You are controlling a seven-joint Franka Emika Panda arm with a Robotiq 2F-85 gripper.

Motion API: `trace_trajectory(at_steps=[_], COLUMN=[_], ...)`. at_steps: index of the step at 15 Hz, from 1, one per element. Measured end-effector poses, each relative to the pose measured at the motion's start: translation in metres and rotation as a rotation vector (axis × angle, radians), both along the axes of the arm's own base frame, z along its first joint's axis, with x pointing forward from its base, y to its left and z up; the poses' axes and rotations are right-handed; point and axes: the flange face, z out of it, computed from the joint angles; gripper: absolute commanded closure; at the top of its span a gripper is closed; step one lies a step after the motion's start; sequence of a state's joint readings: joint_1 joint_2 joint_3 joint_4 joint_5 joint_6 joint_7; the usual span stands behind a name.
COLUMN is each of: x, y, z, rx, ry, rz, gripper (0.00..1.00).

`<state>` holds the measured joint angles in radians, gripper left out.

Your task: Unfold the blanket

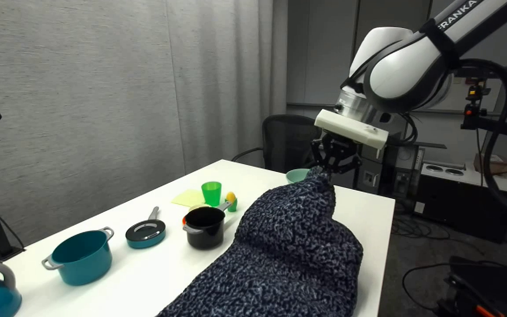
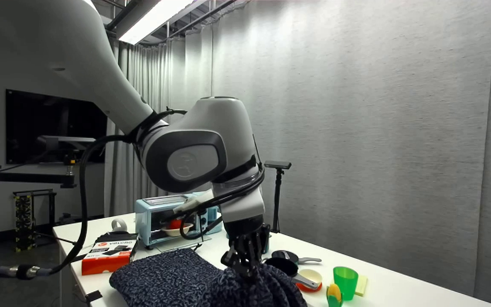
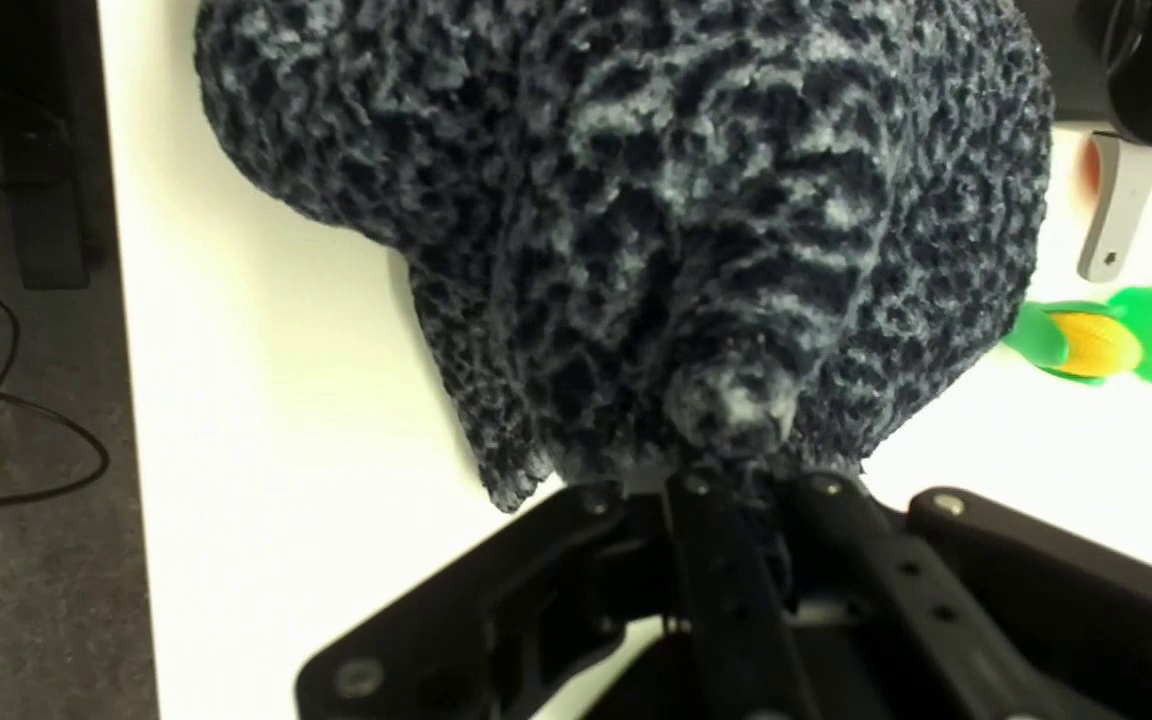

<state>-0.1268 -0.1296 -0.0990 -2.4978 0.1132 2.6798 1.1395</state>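
Tool [image 3: 761, 490] directed downward, its fingers close together with a gathered fold of the blanket [image 1: 297, 242] pinched between them. The gripped fold forms a peak directly under the tool; in an exterior view this peak appears toward the far edge of the bench [image 1: 148, 281], partly in front of the green bowl [image 1: 294, 176]. The remaining cloth spreads from there along the bench's right-hand edge as seen in that view, extending beyond the bottom of the frame. The wrist view shows a strip of bench between blanket and edge. Black pot [image 1: 205, 229] stands just beside the blanket's opposite side.
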Motion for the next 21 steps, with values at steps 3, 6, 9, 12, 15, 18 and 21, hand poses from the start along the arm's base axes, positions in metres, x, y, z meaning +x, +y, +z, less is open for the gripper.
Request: trace_trajectory(at_steps=[3,6,9,12,15,18,21], x=[-0.003,-0.008,-0.015,-0.023,-0.03,-0.038,-0.042], y=[-0.017,-0.036,-0.055,-0.073,-0.084,-0.092,-0.1], z=[-0.005,-0.012,-0.016,-0.017,-0.021,-0.025,-0.02], rx=[0.014,0.03,0.043,0.061,0.089,0.143,0.175], ry=[-0.018,-0.021,-0.028,-0.044,-0.031,0.0,-0.011], rz=[0.04,0.055,0.042,0.02,0.025,0.064,0.101], gripper=[0.97,0.97,0.97,0.97,0.97,0.97,0.97])
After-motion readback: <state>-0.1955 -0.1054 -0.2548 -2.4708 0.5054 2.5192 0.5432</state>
